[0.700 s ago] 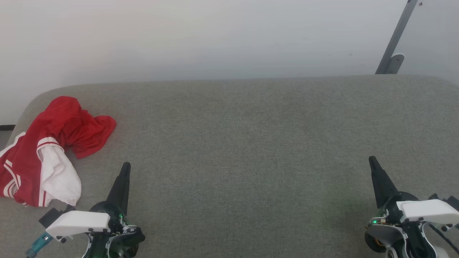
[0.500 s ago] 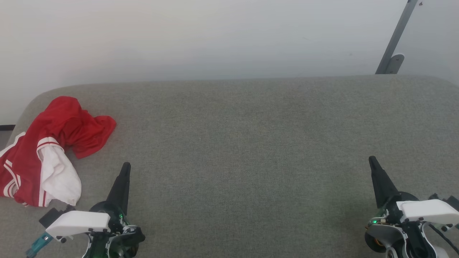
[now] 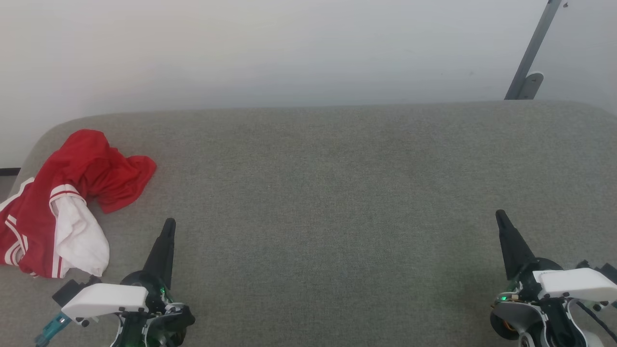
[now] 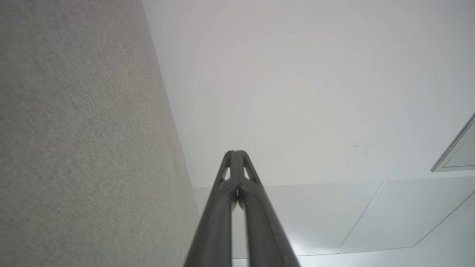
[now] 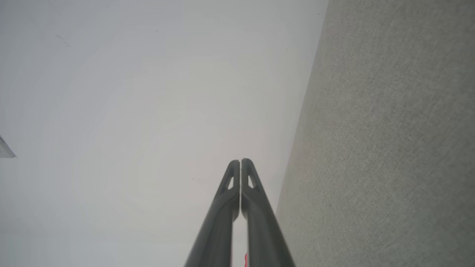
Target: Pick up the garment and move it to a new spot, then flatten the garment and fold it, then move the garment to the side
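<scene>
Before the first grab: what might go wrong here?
The garment lies crumpled at the left edge of the grey surface; a drag may pull it off. Its layers are bunched, so a pinch may catch one sleeve only. The left gripper has its jaws shut; unopened, it would shove cloth.

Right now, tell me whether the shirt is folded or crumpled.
Crumpled, not folded. The shirt lies bunched in a heap at the left end of the grey surface, a white sleeve flopped across it.

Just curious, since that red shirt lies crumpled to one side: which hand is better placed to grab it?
Probably the left hand: the garment lies bunched at the left end of the grey surface, close beside it, while the right hand sits far across.
</scene>
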